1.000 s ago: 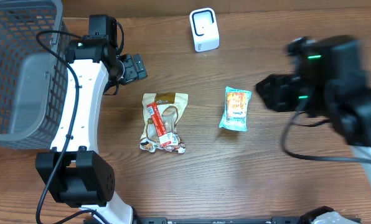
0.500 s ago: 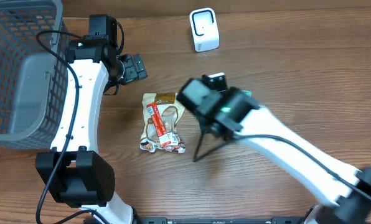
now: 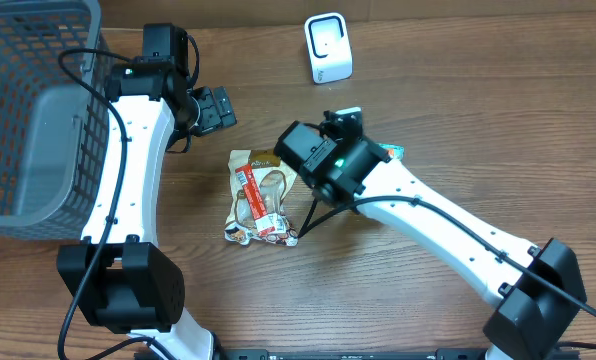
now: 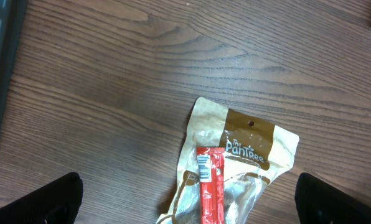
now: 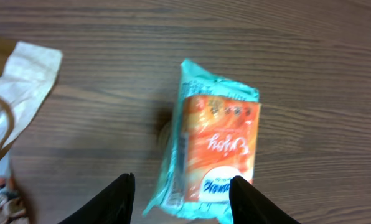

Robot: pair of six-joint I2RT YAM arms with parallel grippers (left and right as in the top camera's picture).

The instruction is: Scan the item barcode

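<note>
Over the pack (image 5: pixel 216 149) with the right fingers (image 5: pixel 120 199): by the look of it, the pick-up step, ahead of any scanning. Half spread, one finger to each side of the pack's near end, pinching nothing; touching it or above it, cannot tell. As for the pack: lying flat on the tabletop (image 3: pixel 478 90), orange face up, just right of the pouch (image 3: pixel 263 195) and apart from it, mostly hidden under the right arm in the overhead view. No barcode to be seen on the upper face, so probably printed underneath or on a seam.

Off to the side, the left fingers (image 4: pixel 42 199): spread wide, holding nothing, hanging over bare wood near the pouch's top edge, between pouch and basket (image 3: pixel 28 100).

Next, probably: lowering onto the pack, squeezing across its width, lifting it clear without dragging the pouch along, then carrying it up the tabletop to the scanner (image 3: pixel 328 47), standing well apart near the far edge. Calls for a firm but gentle pinch, given soft, slippery film, and for turning the wrist to bring the coded face to the scanner's window. Worth guarding against: a grip covering the code, or a crumpled, unreadable label.
</note>
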